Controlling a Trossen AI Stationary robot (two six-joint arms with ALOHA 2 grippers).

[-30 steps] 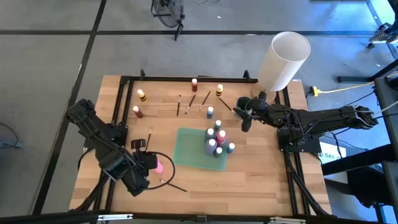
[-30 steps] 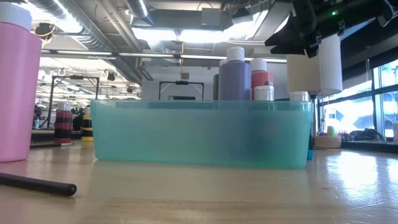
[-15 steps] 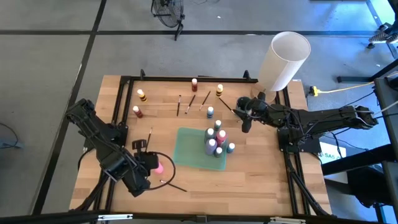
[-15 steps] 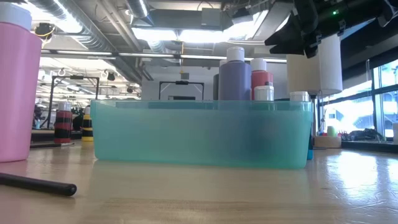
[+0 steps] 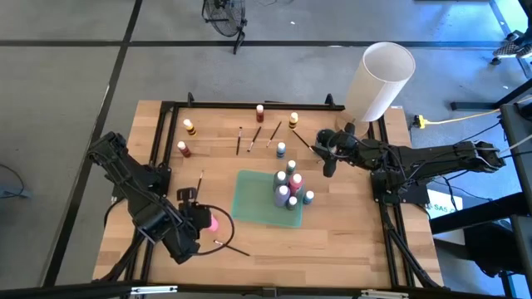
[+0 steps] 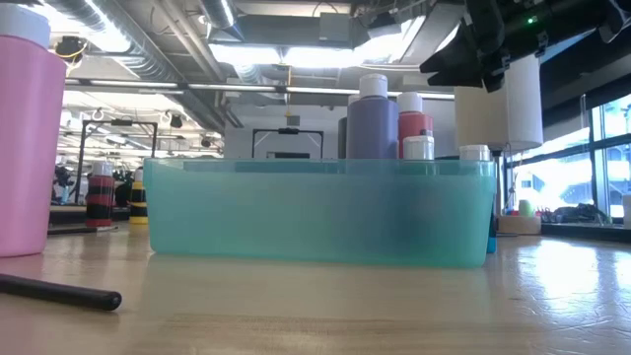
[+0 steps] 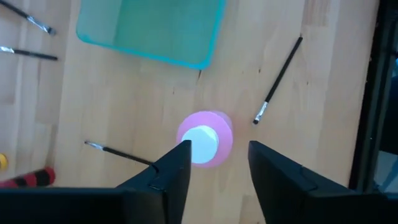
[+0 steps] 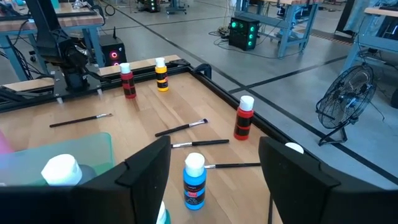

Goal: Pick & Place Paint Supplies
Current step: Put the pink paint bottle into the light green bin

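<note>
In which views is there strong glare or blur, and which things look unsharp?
Low view: ceiling lights glare brightly; the near pink bottle and the dark brush handle look soft, and the teal tray is hazy. Left wrist view: the pink bottle's white cap is washed out. High view: even light, no strong glare.

Wooden table (image 5: 332,241), centre frame. Directly on it: teal tray (image 5: 253,199) mid; pink bottle (image 5: 213,223) lower left; brushes (image 5: 254,137) & bottles upper part; blue bottle (image 5: 281,149) above tray.
</note>
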